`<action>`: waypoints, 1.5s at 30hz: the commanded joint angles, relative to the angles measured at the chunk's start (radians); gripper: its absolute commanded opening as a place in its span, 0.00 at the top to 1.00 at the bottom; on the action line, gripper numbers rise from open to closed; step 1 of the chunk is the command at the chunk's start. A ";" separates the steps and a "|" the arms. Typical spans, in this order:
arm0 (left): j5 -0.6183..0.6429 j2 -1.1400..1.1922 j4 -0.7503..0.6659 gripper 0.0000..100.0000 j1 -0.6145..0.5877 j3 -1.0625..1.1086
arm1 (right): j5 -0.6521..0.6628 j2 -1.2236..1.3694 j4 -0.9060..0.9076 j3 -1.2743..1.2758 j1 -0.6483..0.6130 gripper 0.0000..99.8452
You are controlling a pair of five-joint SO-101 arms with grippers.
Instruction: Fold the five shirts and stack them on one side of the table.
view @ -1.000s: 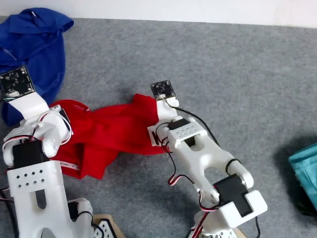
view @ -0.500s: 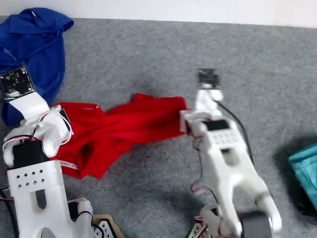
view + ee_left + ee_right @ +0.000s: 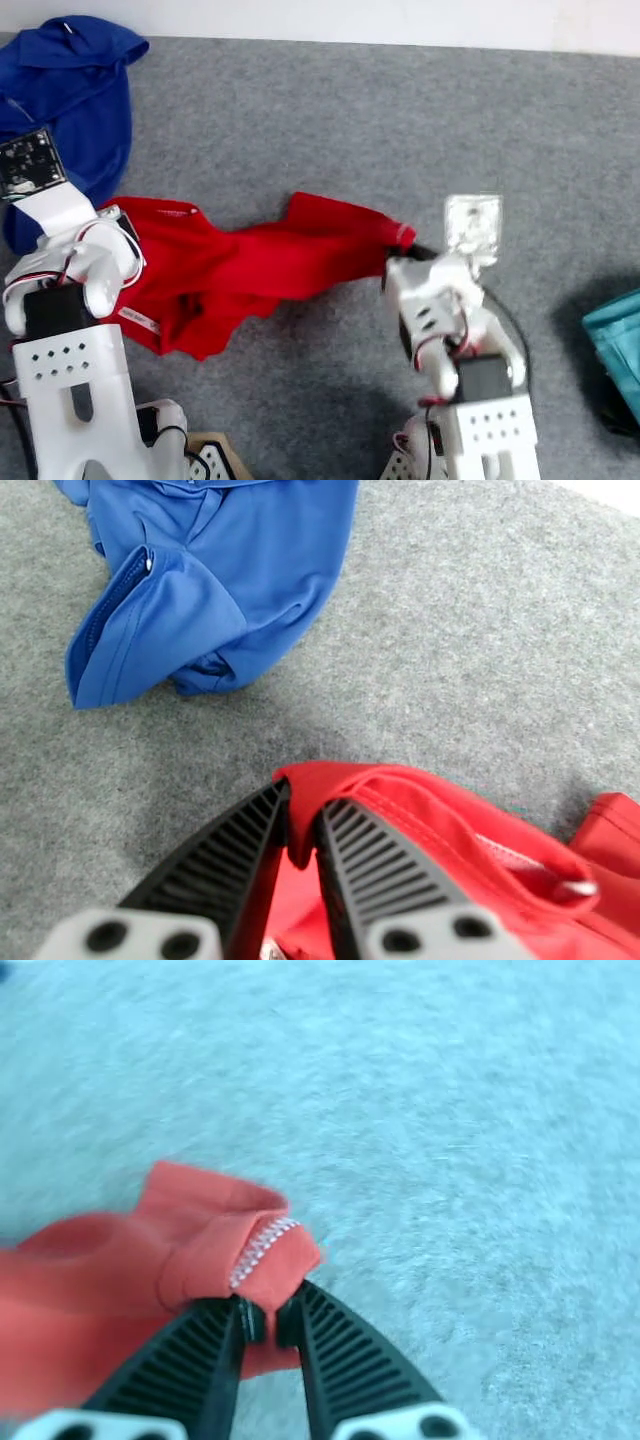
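Left hand (image 3: 300, 820) pinching red shirt (image 3: 260, 265) edge | right hand (image 3: 268, 1318) pinching its other end | I judge it light, limp, slack between | I'd grip corners

You had the red shirt (image 3: 250, 265) drawn out in a crumpled band; the blue shirt (image 3: 70, 90) lay bunched at far left, the teal shirt (image 3: 620, 345) at far right.
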 commanded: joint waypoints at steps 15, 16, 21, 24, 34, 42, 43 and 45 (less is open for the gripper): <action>0.008 -0.015 -0.018 0.99 -0.007 -0.024 | 0.126 -0.053 -0.073 0.148 -0.162 0.99; 0.008 -0.015 -0.018 0.99 -0.007 -0.016 | 0.138 -0.053 -0.094 0.163 -0.162 0.99; 0.008 -0.015 -0.020 0.99 -0.010 0.002 | 0.160 -0.053 -0.101 0.176 -0.159 0.99; 0.008 -0.015 -0.020 0.99 -0.008 0.001 | 0.158 -0.054 -0.077 0.174 -0.107 0.94; 0.005 -0.015 -0.020 0.99 -0.013 0.001 | 0.110 -0.053 0.191 0.082 0.030 0.83; 0.005 -0.015 -0.020 0.99 -0.013 0.002 | 0.147 0.085 0.166 0.081 -0.005 0.80; 0.005 -0.015 -0.020 0.99 -0.013 0.002 | 0.146 0.124 0.147 0.077 -0.010 0.80; 0.005 -0.015 -0.020 0.99 -0.013 0.002 | 0.146 0.205 0.110 0.065 -0.012 0.77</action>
